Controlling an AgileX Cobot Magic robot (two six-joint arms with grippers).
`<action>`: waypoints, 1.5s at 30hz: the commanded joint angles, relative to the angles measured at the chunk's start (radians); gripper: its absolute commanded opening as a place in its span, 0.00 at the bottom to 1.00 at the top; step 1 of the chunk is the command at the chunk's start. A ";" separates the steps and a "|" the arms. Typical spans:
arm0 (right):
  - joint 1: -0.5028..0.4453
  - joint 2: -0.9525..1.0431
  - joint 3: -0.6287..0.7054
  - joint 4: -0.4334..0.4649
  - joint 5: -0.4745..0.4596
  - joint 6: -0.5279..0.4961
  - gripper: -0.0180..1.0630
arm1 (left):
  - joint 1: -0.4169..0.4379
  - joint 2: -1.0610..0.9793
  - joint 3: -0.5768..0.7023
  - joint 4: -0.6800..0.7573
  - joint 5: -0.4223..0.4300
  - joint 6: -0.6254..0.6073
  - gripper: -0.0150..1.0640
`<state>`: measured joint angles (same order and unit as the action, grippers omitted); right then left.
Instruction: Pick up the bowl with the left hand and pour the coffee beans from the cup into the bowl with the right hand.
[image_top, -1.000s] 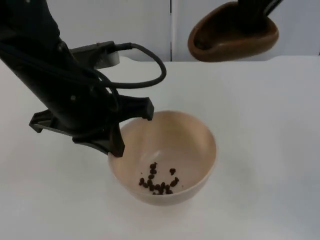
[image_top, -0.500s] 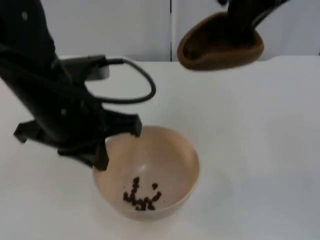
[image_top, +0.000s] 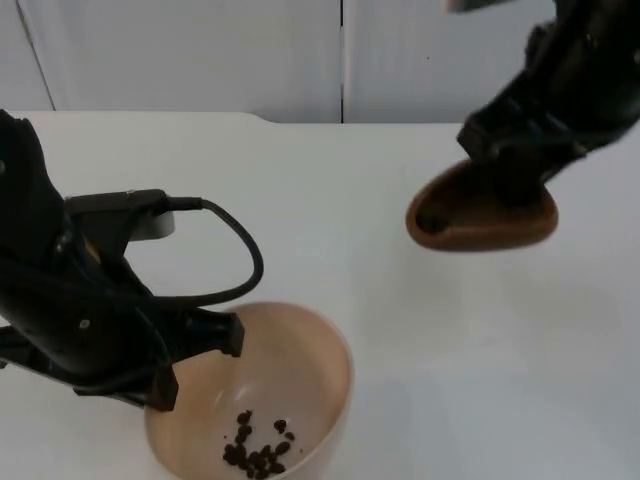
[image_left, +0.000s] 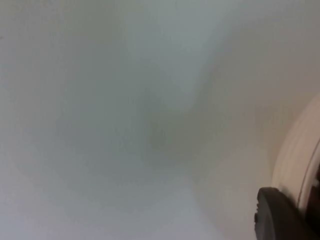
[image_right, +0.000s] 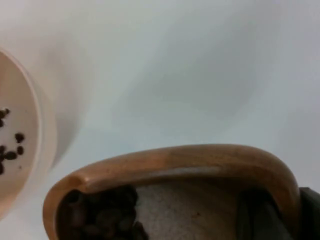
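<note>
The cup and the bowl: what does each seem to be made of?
The cup, held by the right gripper: probably wood, brown with a matte, grain-like rim in the right wrist view. The bowl, held by the left gripper: smooth pale beige, perhaps plastic or ceramic; the look leaves it open.

The left gripper (image_top: 195, 365) clamps the rim of the beige round bowl (image_top: 300, 370) holding dark coffee beans (image_top: 258, 450); the right gripper (image_top: 515, 165) grips the brown wooden cup (image_top: 480, 220) above the white worktop (image_top: 420, 350).

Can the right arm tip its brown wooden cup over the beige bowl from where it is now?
Probably not yet. The right hand holds the brown wooden cup well off to the side of the beige bowl, which the left hand grips. Only bare white table lies between.
</note>
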<state>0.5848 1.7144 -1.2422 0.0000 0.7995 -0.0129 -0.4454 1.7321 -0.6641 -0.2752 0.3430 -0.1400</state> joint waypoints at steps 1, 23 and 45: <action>-0.005 -0.008 0.038 -0.005 -0.062 0.018 0.02 | 0.005 0.004 0.011 0.006 -0.008 -0.006 0.01; -0.008 0.042 0.370 -0.163 -0.399 0.389 0.02 | 0.005 0.004 0.011 0.006 0.017 0.015 0.01; -0.008 0.223 0.378 -0.315 -0.486 0.556 0.02 | 0.005 0.004 0.011 0.005 0.017 0.029 0.01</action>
<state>0.5823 1.9350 -0.8659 -0.3045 0.3165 0.5392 -0.4454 1.7321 -0.6616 -0.2772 0.3396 -0.1166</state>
